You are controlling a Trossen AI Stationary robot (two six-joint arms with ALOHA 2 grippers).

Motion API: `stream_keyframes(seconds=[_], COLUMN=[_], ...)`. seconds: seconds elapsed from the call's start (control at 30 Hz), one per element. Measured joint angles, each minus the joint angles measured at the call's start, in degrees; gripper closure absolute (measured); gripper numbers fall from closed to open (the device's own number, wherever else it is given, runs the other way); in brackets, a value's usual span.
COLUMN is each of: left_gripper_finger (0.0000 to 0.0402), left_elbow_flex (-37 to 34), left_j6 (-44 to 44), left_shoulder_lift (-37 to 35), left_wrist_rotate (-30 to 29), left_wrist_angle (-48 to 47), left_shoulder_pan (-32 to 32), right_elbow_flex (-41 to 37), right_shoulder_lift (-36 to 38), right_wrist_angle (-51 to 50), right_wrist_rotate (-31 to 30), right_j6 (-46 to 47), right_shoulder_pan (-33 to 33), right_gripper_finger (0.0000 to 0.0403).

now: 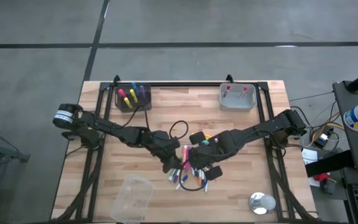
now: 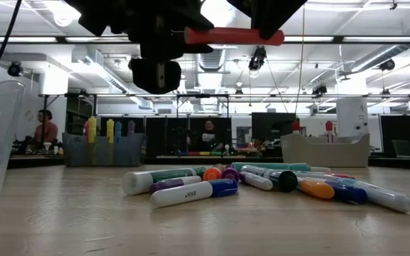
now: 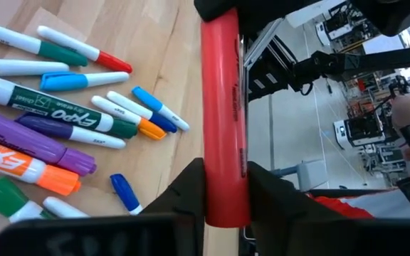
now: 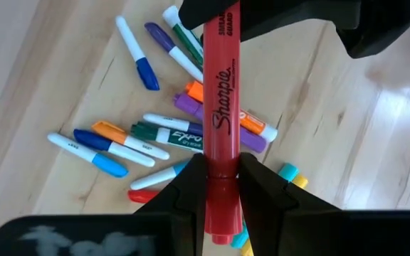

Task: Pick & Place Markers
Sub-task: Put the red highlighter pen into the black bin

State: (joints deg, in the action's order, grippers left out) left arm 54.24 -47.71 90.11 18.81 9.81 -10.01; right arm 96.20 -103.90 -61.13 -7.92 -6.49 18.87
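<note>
Both arms were over the middle of the table, above the pile of markers (image 1: 190, 175), and one red marker (image 2: 233, 36) was caught between them in mid-air — a hand-over, by the look of it. In the right wrist view the right gripper (image 4: 216, 186) had its fingers pinched on one end of the red barrel, lettering running away toward the other arm. In the left wrist view the left gripper (image 3: 226, 192) had its fingers pressed against the opposite end. From the low view the marker hung level, well clear of the table (image 1: 241, 130), with a dark gripper at each end.

So the step in hand, as I judged it, was the pass: marker lifted off the heap, both grippers on it, neither let go. Which arm was giving and which receiving, I could not tell.

Below, the rest of the loose markers lay scattered on the wood, touching and crossing one another. At the far edge stood a dark bin (image 1: 132, 98) on the left arm's side with several markers upright in it, and a grey bin (image 1: 238, 99) on the right arm's side with a couple of red-tipped ones. A clear plastic tub (image 1: 132, 198) lay near the front edge.

The next move called for one gripper to spread its fingers while the other held firm — release too soon, and the marker would drop back onto the pile.
</note>
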Motion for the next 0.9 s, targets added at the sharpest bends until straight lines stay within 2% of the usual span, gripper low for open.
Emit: stream_keyframes(seconds=[0.2, 0.4, 0.53, 0.7, 0.9], left_gripper_finger=[0.0327, 0.0327, 0.0327, 0.0327, 0.0327], left_elbow_flex=[0.0, -0.2, -0.2, -0.2, -0.2], left_j6=[1.4, 3.8, 6.1, 10.1, 14.6], left_shoulder_lift=[0.0, 0.0, 0.0, -0.6, -2.8], left_wrist_rotate=[0.0, -0.9, -4.3, -9.3, -14.6], left_wrist_angle=[0.2, 0.0, 0.5, 1.9, 2.6], left_shoulder_pan=[0.0, 0.0, 0.0, 0.1, 0.1], right_elbow_flex=[1.2, 8.8, 14.1, 17.2, 17.0], right_shoulder_lift=[0.2, 0.5, 0.5, 0.7, 2.0], right_wrist_angle=[-2.1, -6.9, -8.1, -8.6, -8.6], right_wrist_rotate=[0.0, 0.0, 0.5, 0.4, -0.3], right_j6=[1.0, 6.3, 9.9, 11.7, 15.1], right_shoulder_pan=[0.0, 0.0, 0.0, 1.3, 3.2], right_gripper_finger=[0.0310, 0.0253, 0.0227, 0.0216, 0.0218])
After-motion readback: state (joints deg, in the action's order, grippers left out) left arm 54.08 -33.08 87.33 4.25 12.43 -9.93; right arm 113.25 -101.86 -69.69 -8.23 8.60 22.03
